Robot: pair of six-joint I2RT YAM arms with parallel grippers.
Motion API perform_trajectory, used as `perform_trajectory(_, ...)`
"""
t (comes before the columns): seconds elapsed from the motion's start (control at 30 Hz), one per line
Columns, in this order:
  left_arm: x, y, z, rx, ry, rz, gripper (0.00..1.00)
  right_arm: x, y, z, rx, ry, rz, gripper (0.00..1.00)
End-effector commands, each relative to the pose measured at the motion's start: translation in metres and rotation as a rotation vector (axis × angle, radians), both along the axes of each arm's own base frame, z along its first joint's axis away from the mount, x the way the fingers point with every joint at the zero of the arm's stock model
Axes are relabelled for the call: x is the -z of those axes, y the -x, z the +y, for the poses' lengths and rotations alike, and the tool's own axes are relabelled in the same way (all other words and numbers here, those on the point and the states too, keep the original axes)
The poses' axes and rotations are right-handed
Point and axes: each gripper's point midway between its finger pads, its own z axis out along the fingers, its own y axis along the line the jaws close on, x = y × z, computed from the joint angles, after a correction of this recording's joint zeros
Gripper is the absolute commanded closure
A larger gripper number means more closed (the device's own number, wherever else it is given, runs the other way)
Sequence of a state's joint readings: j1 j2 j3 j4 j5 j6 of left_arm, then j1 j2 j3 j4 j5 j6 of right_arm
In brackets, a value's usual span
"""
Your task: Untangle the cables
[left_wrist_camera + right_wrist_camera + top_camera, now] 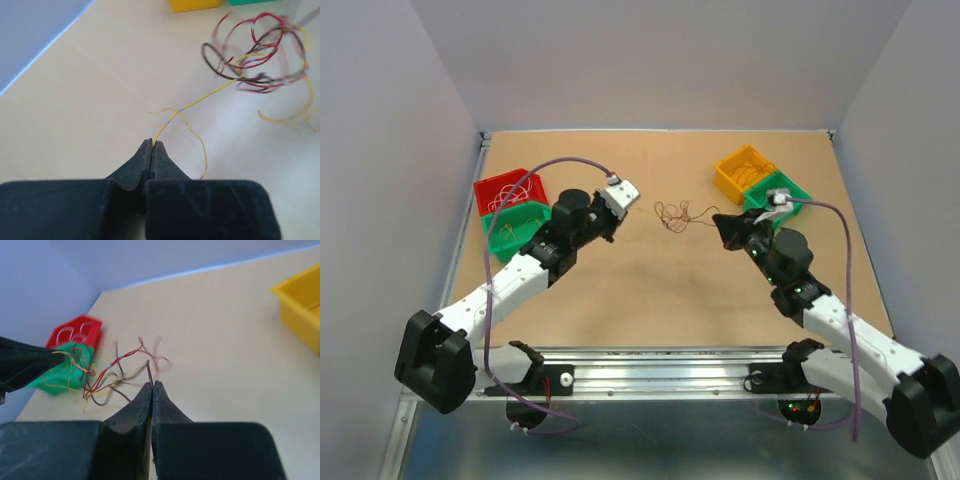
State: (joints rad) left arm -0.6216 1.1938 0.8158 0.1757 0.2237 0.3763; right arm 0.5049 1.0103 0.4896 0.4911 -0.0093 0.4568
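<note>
A small knot of hair-thin cables (672,214) hangs in the air between my two grippers, with red, brown and yellow loops (260,50). My left gripper (152,144) is shut on a yellow wire (200,100) that runs taut up to the knot. In the top view the left gripper (618,232) sits left of the knot. My right gripper (152,385) is shut on a dark brown wire (149,371) leading into the knot (112,375). In the top view the right gripper (718,222) sits right of the knot.
A red bin (505,190) and a green bin (510,228) with wires stand at the left. A yellow bin (745,170) and a green bin (782,192) stand at the right, close behind my right arm. Grey walls enclose the table.
</note>
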Motion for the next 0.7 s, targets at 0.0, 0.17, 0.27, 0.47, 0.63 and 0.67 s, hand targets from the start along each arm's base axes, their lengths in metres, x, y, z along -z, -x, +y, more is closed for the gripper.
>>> perform_trajectory(0.0, -0.047, -0.053, 0.064, -0.284, 0.184, -0.071, 1.0, 0.015, 0.007, -0.094, 0.445, 0.057, 0.04, 0.99)
perform_trajectory(0.17, -0.066, -0.076, 0.118, -0.442, 0.338, -0.065, 1.0, -0.02, 0.05, -0.165, 0.71, -0.056, -0.064, 1.0)
perform_trajectory(0.27, -0.072, -0.079, 0.132, -0.47, 0.371, -0.078, 1.0, -0.025, 0.068, -0.182, 0.753, -0.088, -0.09, 1.0)
perform_trajectory(0.47, -0.062, -0.081, 0.124, -0.428, 0.359, -0.042, 1.0, -0.038, 0.084, -0.188, 0.737, -0.146, -0.137, 1.0)
perform_trajectory(0.63, -0.052, -0.087, 0.12, -0.414, 0.337, -0.006, 1.0, -0.038, 0.072, -0.185, 0.766, -0.087, -0.087, 0.99)
perform_trajectory(0.67, -0.049, -0.086, 0.117, -0.391, 0.333, 0.002, 1.0, -0.044, 0.07, -0.183, 0.758, -0.084, -0.089, 0.99)
